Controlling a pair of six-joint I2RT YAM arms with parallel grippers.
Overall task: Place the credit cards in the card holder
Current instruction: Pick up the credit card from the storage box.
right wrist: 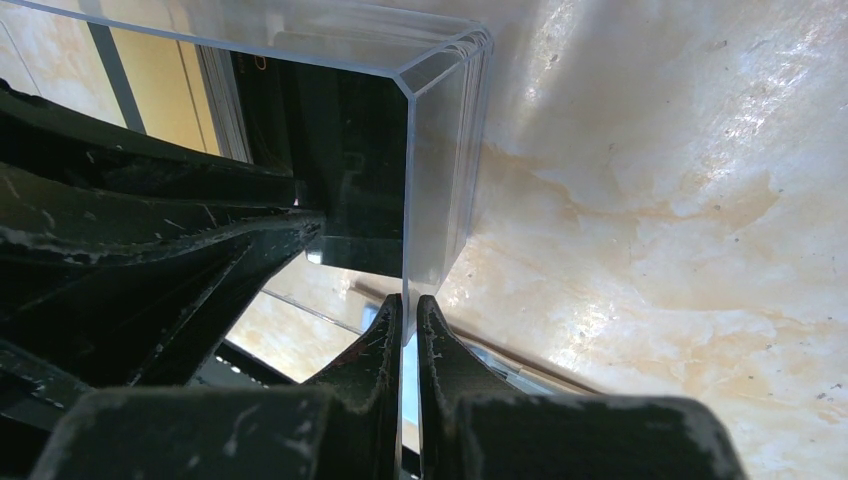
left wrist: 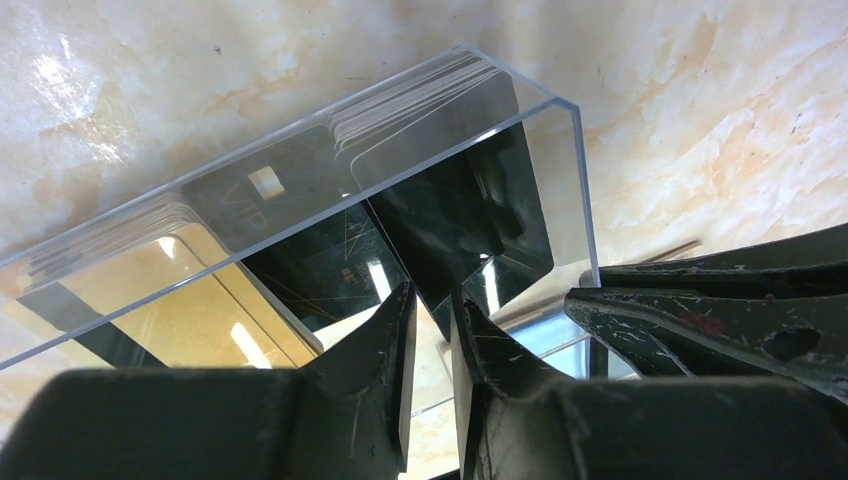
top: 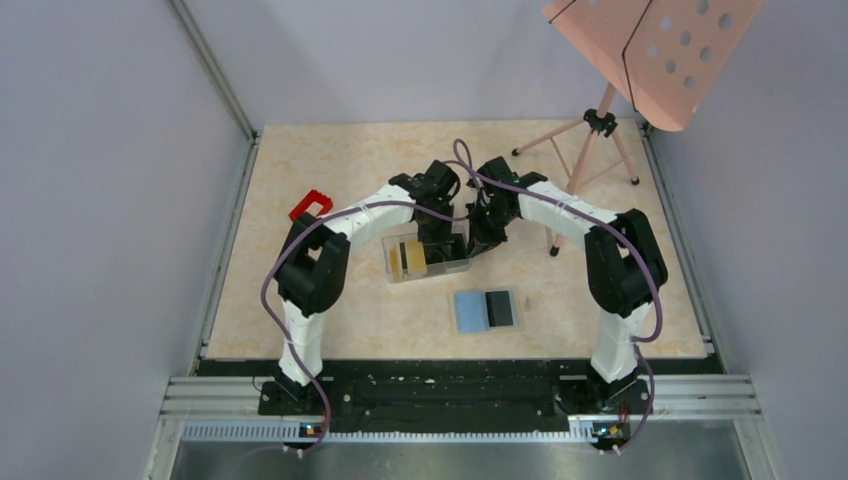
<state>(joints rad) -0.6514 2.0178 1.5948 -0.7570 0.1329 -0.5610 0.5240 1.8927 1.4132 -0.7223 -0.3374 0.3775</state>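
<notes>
A clear plastic box [top: 425, 262] holds the credit cards, yellow-gold ones [left wrist: 190, 320] at one end and black ones [left wrist: 470, 220] at the other. My left gripper [left wrist: 434, 292] reaches down into the box, jaws a narrow gap apart. A tilted black card's corner sits right at the tips, and the gap is wider than the card. My right gripper [right wrist: 410, 300] is shut on the box's end wall [right wrist: 440, 180]. The card holder [top: 470, 312] lies open nearer the arms, blue lining up, with a black card [top: 502, 308] on its right half.
A small red frame [top: 311, 205] lies at the table's left. A pink perforated stand [top: 660, 55] on a tripod [top: 590, 150] stands at the back right. Grey walls close in both sides of the table.
</notes>
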